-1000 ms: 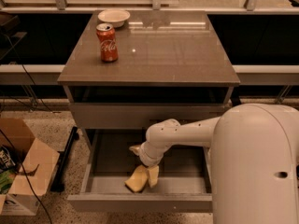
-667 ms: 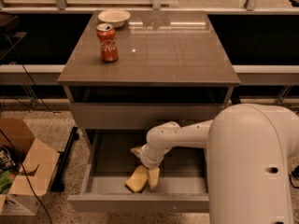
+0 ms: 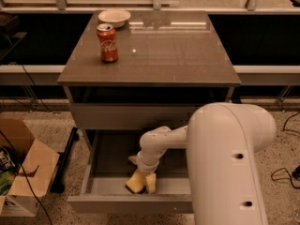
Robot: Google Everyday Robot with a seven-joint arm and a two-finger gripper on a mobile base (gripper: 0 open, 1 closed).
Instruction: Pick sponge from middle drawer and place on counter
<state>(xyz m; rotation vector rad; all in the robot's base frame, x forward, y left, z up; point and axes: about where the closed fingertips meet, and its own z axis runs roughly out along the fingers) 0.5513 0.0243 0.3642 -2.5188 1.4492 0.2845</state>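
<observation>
The middle drawer [image 3: 125,204] is pulled open below the counter [image 3: 164,50]. The pale-yellow sponge [image 3: 133,184] lies in the drawer's tray near the front panel. My gripper [image 3: 143,182] reaches down into the drawer from the right and is right at the sponge, touching or almost touching its right side. My big white arm [image 3: 229,163] covers the right half of the drawer. The sponge is low in the tray, not lifted above the drawer rim.
A red cola can [image 3: 108,42] and a white bowl [image 3: 114,17] stand at the counter's back left. The top drawer [image 3: 131,116] is closed. An open cardboard box [image 3: 23,168] and a black bar [image 3: 64,161] are on the floor left; cables [image 3: 283,172] lie at the right.
The arm's elbow has shifted slightly left and fills slightly less of the view. The gripper stays down at the sponge in the drawer, and the sponge has barely moved.
</observation>
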